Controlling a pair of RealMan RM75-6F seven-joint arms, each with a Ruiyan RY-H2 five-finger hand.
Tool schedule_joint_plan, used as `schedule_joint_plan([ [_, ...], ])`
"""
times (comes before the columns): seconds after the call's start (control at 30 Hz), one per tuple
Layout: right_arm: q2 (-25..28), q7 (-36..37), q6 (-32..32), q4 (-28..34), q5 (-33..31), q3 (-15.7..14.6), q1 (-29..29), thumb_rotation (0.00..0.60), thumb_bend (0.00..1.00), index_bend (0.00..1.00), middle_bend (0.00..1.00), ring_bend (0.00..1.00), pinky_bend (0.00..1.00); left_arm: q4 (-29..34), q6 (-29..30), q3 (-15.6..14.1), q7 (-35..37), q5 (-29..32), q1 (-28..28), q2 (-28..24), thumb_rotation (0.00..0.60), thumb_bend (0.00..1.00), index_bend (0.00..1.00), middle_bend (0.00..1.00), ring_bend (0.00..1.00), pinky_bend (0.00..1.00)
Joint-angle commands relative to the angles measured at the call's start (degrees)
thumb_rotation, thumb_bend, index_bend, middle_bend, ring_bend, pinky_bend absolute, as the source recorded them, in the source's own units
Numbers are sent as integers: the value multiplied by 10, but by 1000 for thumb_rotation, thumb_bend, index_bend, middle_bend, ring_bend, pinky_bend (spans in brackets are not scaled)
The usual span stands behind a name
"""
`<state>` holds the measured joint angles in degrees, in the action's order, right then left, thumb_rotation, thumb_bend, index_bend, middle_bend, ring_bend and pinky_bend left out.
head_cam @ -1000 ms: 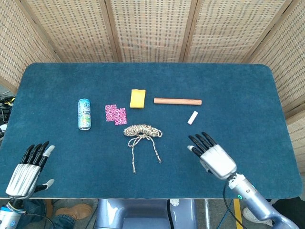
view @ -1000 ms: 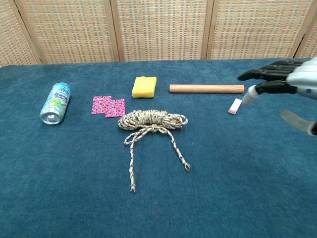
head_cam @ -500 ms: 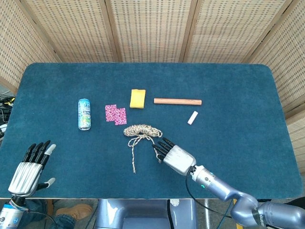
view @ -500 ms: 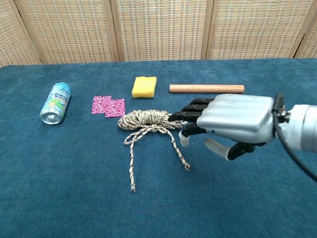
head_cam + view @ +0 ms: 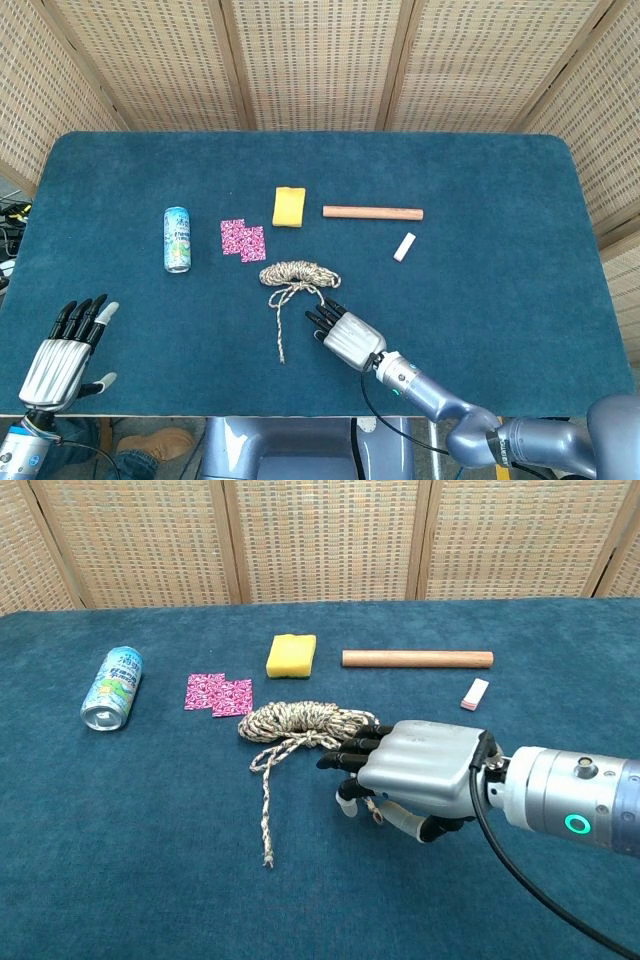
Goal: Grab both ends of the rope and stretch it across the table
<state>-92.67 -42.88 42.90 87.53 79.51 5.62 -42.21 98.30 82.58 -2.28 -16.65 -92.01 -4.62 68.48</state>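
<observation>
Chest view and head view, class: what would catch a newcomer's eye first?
The right hand dominates the chest view, down at the table with its fingers around the near right tail of the coiled rope at mid-table. Behind lie a yellow sponge, a wooden rod and a can on its side. The left hand waits at the near left edge.

Bare blue desk (image 5: 520, 300) lies open to the right of the right hand (image 5: 345, 337) and along the front edge toward the left hand (image 5: 58, 352). Behind the rope (image 5: 296, 283), a can (image 5: 177, 239), pink patches (image 5: 242, 239), sponge (image 5: 289, 206), wooden rod (image 5: 372, 212) and white eraser (image 5: 404, 246) line the middle, with clear desk beyond them.
</observation>
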Motion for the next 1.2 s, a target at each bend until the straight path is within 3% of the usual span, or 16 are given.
schedule_joint_plan([
  [0.03,-1,-5,5,-3,-7,-4,-2,600,738,305,0,0,0,0,2,0,0,-1,0,0,600,0,0,0,0,0],
  [0.47,20,-18,30,-17,-29,-30,-1,600,738,331,0,0,0,1,0,-3,-1,-1,-1,0,600,0,0,0,0,0],
  [0.83,37,-50,84,-15,-76,-15,10,600,714,322,0,0,0,2,-2,-5,0,-1,-3,-1,600,0,0,0,0,0],
  [0.9,36,-37,100,-3,-96,-6,19,600,631,319,0,0,0,2,-1,-5,0,-1,-3,-1,600,0,0,0,0,0],
  [1.03,27,5,121,15,-127,10,33,600,300,343,0,0,0,2,-1,-6,-1,-2,-3,-1,600,0,0,0,0,0],
  [1.13,16,35,122,29,-172,27,38,600,221,392,0,0,0,3,-1,-7,-1,-4,-3,-1,600,0,0,0,0,0],
  [1.2,11,42,120,34,-197,34,37,600,222,404,0,0,0,3,0,-7,-1,-4,-2,-1,600,0,0,0,0,0],
])
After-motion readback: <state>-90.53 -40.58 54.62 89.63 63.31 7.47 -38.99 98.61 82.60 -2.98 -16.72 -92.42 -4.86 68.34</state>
